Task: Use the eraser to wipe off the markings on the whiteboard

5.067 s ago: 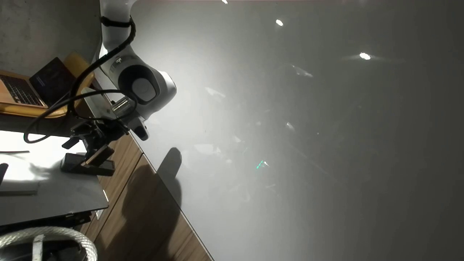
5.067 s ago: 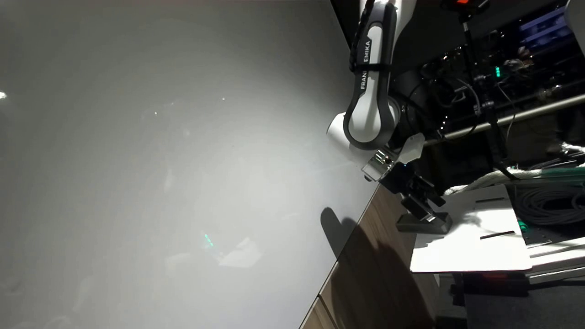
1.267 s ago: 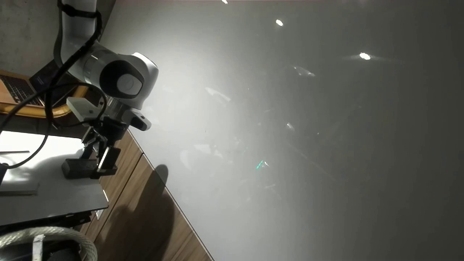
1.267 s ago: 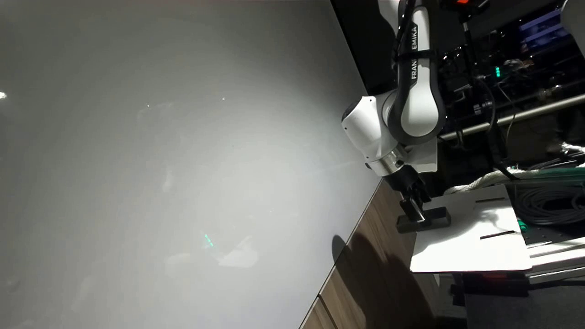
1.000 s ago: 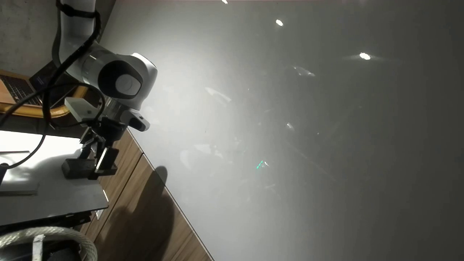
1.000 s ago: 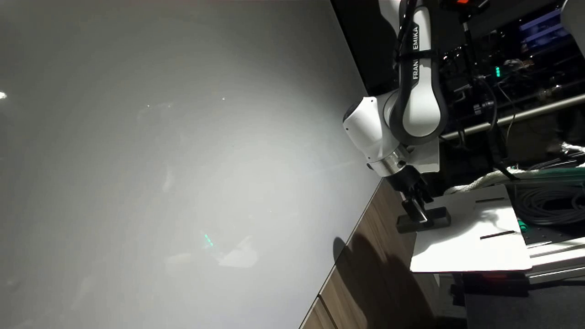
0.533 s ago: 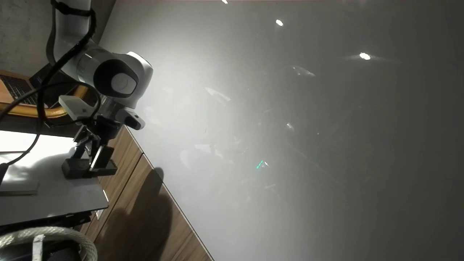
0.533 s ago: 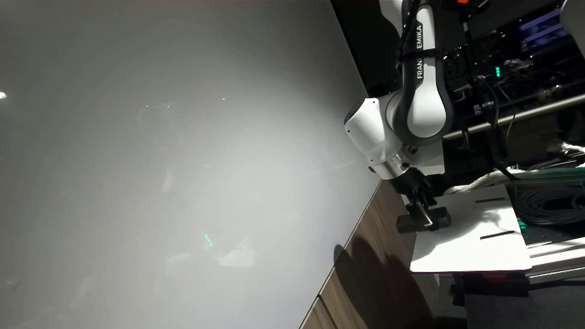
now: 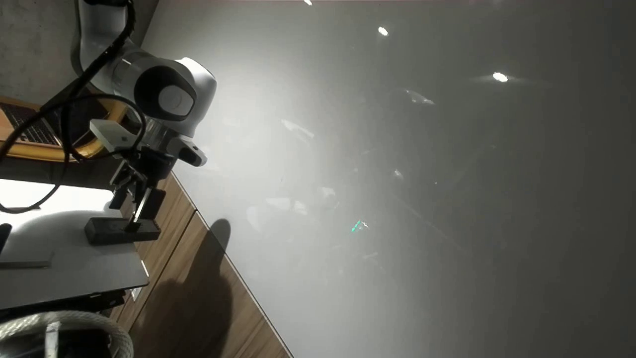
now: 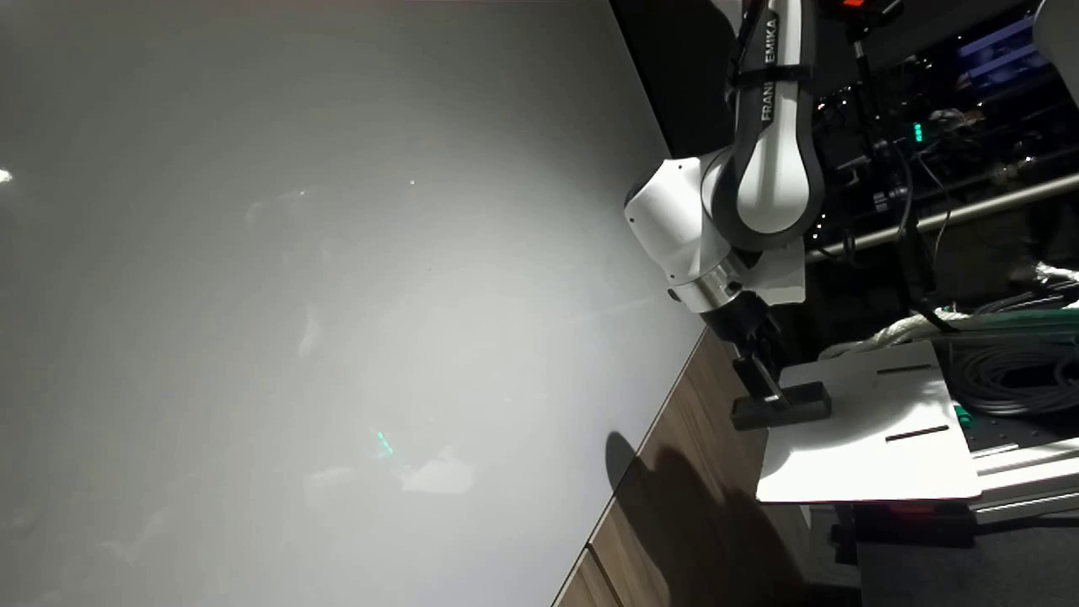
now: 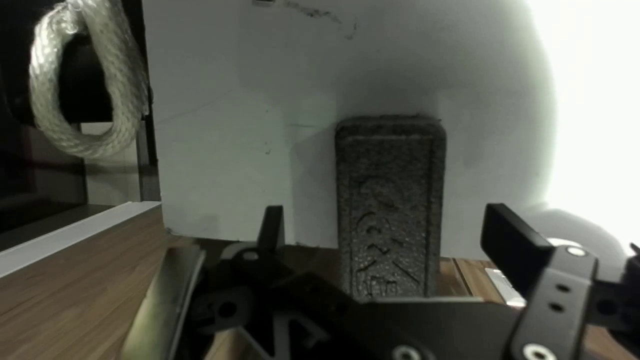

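The eraser (image 9: pixel 104 232), a dark grey oblong block, lies on the white tabletop (image 9: pixel 94 276), one end jutting past its edge. My gripper (image 9: pixel 125 215) is just above the eraser, also visible in an exterior view (image 10: pixel 780 409) with the block's near side bare. Looking from the wrist, the eraser (image 11: pixel 390 165) stands between the widely spread fingers (image 11: pixel 272 225), with a gap on each side. Nothing is held. The large grey-white whiteboard (image 9: pixel 397 278) fills most of both exterior views. The markings do not show on it; only reflections and pale smudges can be made out.
Wooden panels (image 9: pixel 258 323) run along the whiteboard's lower edge. A laptop (image 9: pixel 17 113) rests on a yellow chair (image 9: pixel 35 150) behind the arm. A loop of thick pale rope (image 11: pixel 125 90) sits beside the tabletop. A pole (image 10: pixel 1011 202) and cables stand behind.
Over the last half second my gripper has risen a little and shifted slightly toward the whiteboard, its fingers still apart. Before that it had come down around the eraser. The eraser has not moved.
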Controlling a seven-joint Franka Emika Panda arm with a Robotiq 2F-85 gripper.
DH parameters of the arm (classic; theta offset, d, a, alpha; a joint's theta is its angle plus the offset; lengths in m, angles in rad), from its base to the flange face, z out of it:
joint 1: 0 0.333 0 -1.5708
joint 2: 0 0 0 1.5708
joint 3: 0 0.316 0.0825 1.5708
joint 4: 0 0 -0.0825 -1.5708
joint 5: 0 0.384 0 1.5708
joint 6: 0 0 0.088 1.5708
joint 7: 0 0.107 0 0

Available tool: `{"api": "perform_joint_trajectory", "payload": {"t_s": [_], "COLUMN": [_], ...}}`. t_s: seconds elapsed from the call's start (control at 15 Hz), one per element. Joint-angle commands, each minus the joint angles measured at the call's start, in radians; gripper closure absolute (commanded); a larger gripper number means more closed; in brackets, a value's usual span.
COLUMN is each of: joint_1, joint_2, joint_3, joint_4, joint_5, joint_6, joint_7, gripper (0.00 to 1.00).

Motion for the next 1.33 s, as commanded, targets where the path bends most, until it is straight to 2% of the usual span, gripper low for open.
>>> {"api": "perform_joint_trajectory", "payload": {"t_s": [0.0, 0.27, 0.6, 0.67, 1.27], "joint_1": [-0.015, -0.018, -0.023, -0.031, -0.032], "joint_2": [-0.13, -0.225, -0.308, -0.256, -0.287], "joint_3": [0.028, 0.042, 0.039, 0.053, 0.053], "joint_4": [-0.031, -0.049, -0.066, -0.034, -0.05], "joint_5": [0.086, 0.187, 0.248, 0.216, 0.226], "joint_6": [-0.057, -0.032, -0.016, -0.031, -0.029], "joint_7": [-0.069, -0.147, -0.212, -0.175, -0.19], "gripper": [0.0, 0.0, 0.0, 0.0, 0.0]}}
